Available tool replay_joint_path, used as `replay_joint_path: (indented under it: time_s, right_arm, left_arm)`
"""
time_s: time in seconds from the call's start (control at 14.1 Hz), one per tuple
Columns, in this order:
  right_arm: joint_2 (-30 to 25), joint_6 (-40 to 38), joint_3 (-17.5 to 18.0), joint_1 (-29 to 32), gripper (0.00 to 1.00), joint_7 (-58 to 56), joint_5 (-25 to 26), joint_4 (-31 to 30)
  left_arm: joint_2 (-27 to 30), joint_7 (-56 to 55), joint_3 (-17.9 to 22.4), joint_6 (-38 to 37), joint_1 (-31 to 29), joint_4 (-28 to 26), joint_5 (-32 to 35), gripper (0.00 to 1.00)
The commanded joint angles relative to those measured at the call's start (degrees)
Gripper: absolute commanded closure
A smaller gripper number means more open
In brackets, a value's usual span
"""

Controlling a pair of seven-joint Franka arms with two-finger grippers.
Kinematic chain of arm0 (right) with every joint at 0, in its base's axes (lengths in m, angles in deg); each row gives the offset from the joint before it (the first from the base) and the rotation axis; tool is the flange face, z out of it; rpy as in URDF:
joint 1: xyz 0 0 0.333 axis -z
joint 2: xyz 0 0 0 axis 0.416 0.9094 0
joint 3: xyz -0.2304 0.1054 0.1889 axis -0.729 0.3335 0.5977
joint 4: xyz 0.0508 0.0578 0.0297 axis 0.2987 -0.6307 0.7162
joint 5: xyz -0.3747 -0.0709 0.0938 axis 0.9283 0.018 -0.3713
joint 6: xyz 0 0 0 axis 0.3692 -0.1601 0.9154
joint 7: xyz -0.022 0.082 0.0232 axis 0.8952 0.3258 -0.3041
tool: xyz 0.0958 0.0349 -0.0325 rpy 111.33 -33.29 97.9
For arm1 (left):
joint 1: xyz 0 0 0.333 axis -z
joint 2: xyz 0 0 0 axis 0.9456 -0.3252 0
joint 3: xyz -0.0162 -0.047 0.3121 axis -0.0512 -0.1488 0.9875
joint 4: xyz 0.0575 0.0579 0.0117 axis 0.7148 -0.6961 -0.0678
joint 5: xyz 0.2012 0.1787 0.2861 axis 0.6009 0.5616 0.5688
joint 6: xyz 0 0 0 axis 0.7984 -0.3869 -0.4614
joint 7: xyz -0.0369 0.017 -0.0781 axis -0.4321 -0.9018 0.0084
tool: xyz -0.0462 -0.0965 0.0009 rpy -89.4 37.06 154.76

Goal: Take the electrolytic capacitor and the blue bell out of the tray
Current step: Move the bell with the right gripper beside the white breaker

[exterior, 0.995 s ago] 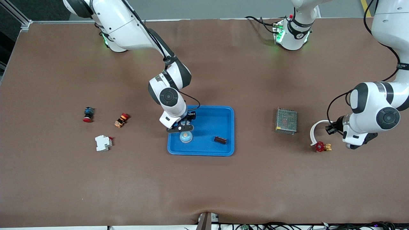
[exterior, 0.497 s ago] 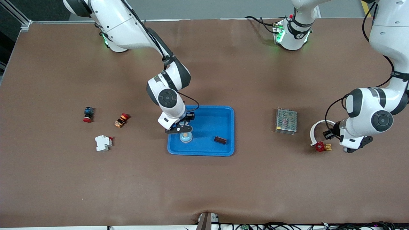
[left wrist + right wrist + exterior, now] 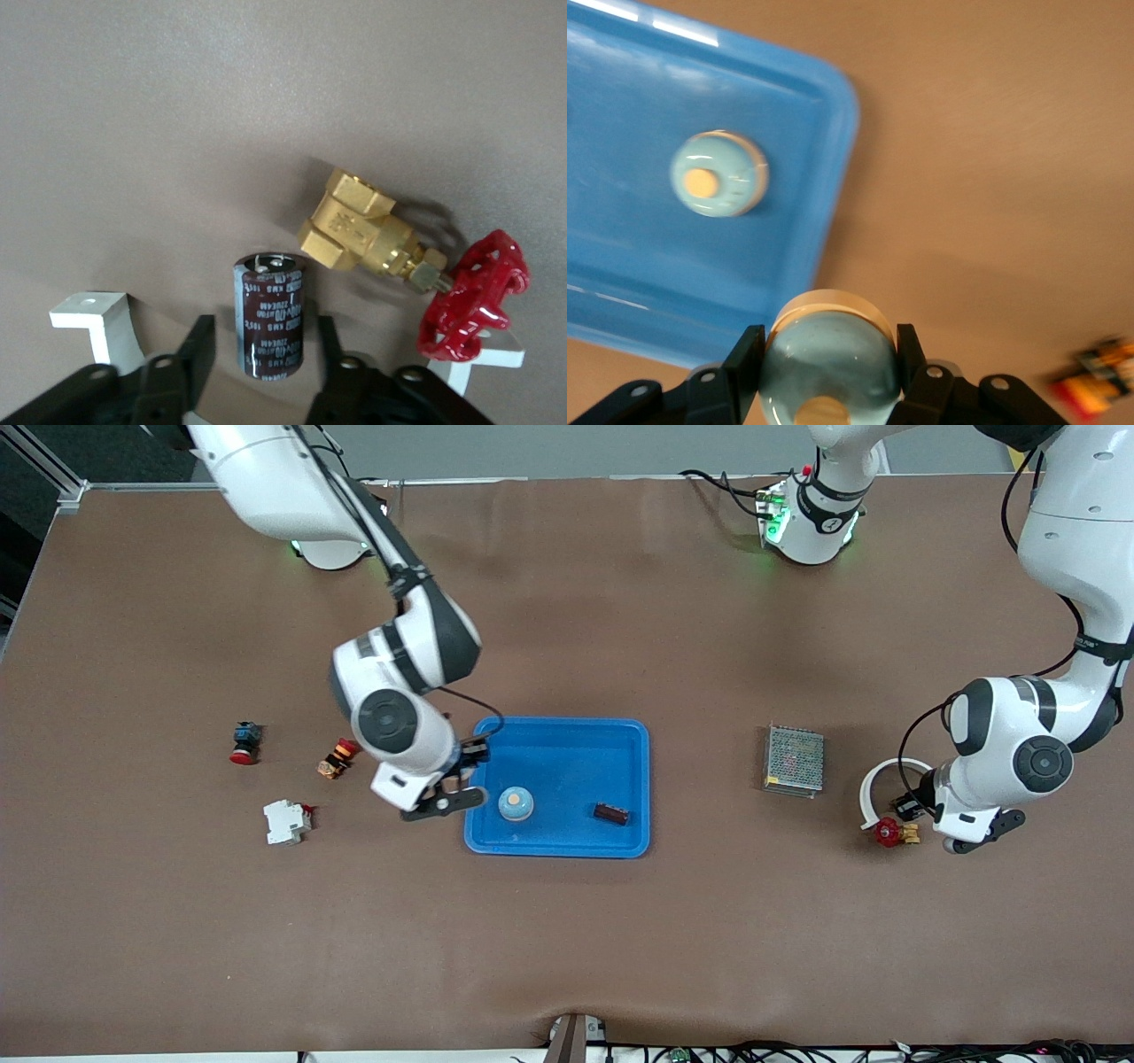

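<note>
A blue tray (image 3: pixel 631 779) in the middle of the table holds a pale blue bell (image 3: pixel 516 803) with a tan button, also seen as the bell (image 3: pixel 719 173) in the right wrist view. My right gripper (image 3: pixel 443 797) hangs over the table just off the tray's edge toward the right arm's end. This gripper (image 3: pixel 829 341) is shut on a second blue bell (image 3: pixel 828 354). My left gripper (image 3: pixel 912 810) is low at the left arm's end and stands open (image 3: pixel 266 332). A dark brown capacitor (image 3: pixel 270 314) rests on the table between its fingers, with a gap on each side.
A brass valve (image 3: pixel 354 230) with a red handwheel (image 3: pixel 886 833) and a white arc piece (image 3: pixel 873 784) lie right by the capacitor. A metal mesh box (image 3: pixel 794 760) sits beside them. A dark brown part (image 3: pixel 611 813) lies in the tray. Two push buttons (image 3: pixel 245 742) (image 3: pixel 337 757) and a white breaker (image 3: pixel 286 821) lie at the right arm's end.
My right gripper has swung from over the tray to just off its edge, toward the right arm's end. My left gripper's fingers have opened.
</note>
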Motion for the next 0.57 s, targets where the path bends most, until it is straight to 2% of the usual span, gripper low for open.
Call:
replay_joint_path:
  time_s: [0.0,0.21,0.5]
  right_arm:
    - [-1.5,-1.2,1.0,7.3,0.65,-14.5,0.0,0.0]
    - [-1.6,-2.3,1.0,13.6,0.65,-26.7,0.0,0.6]
    - [-1.6,-4.3,1.0,21.4,0.65,-43.1,3.3,0.6]
  left_arm:
    - [1.2,-0.2,-0.6,-0.3,-0.4,0.0,1.3,0.00]
    - [3.5,-1.4,-1.6,-3.5,0.2,0.3,0.6,0.00]
    - [4.1,-11.6,-9.1,-11.5,0.5,4.9,0.3,0.00]
